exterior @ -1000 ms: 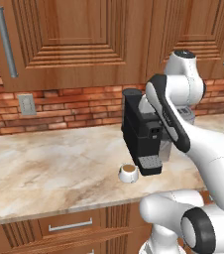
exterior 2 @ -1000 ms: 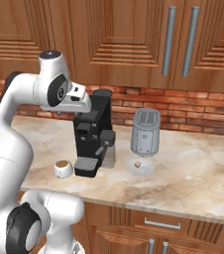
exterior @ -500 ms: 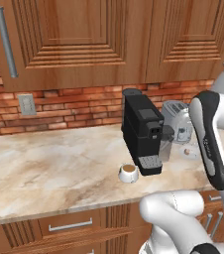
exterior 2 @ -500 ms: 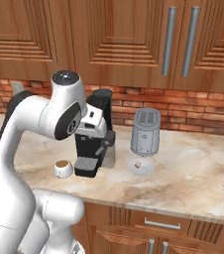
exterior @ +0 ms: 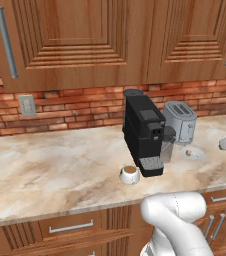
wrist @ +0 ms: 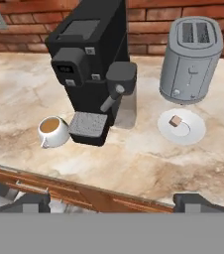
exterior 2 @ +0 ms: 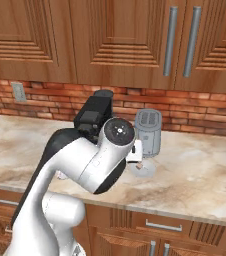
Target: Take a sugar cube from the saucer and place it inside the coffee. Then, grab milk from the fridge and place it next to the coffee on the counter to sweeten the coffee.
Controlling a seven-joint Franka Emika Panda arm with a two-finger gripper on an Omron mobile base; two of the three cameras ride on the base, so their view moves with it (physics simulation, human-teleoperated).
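Tabletop (exterior: 50, 165) carries everything; coffee machine (exterior: 144, 132) is the landmark, standing toward the back, brick wall w/ wooden cupboards behind it. Toaster (wrist: 192, 59) stands just beside the machine, on the far side from the cup. Saucer (wrist: 182, 127) lies in front of the toaster, near the machine's base, w/ one brown sugar cube (wrist: 175, 120) on it, slightly off centre. Coffee (wrist: 53, 131), a white cup w/ brown liquid, sits touching or nearly touching the machine's drip tray corner, on the opposite side from the saucer. Hand (wrist: 111, 201) hangs back over the tabletop's front edge, well apart from the machine, fingers spread about as wide as they go, nothing between them.

Risks, as I judge: cube is tiny, so a slightly off approach could nudge it off the saucer or tip the saucer rim. Toaster stands close behind – a wide-open hand coming in may clip it. Carrying to the cup means passing the machine's front; the spout sticks out, could knock the cube loose. Cup so close to the tray leaves little room for the drop.
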